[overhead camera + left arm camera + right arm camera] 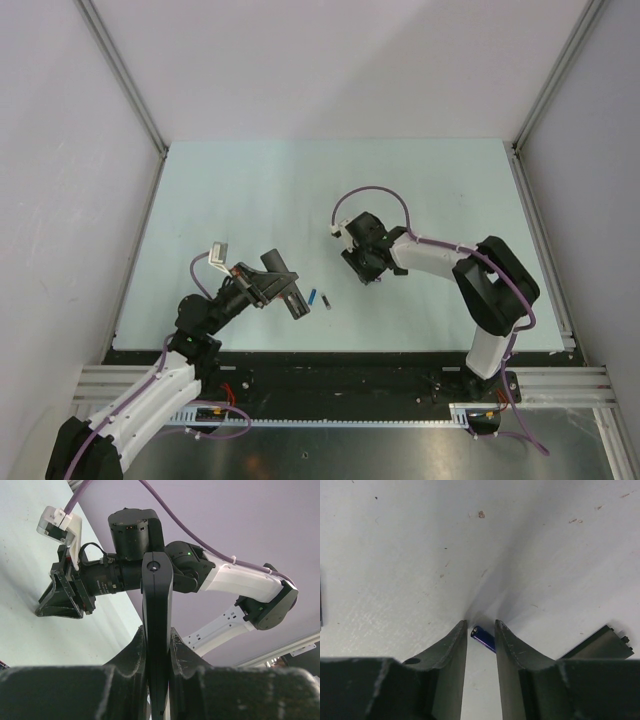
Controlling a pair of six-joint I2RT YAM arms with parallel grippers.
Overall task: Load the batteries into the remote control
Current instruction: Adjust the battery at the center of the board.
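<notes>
Remote control point(156, 595) sits clamped in the left gripper point(157, 647), apparently steadied for loading. At its 3 o'clock, the right gripper point(481, 625) straddles a battery point(482, 636), fingers narrowly apart; I cannot tell whether it grips.

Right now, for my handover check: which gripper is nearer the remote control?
Left. The left gripper is shut on the remote control; the right gripper sits apart, to its right, straddling a battery.

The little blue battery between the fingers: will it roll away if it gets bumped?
Probably: the battery is a smooth round cylinder on the flat table, so a sideways bump could roll it. It lies slanted between the fingers of the right gripper, so squeezing may twist it straight or let it slip. It looks tiny, likely light.
</notes>
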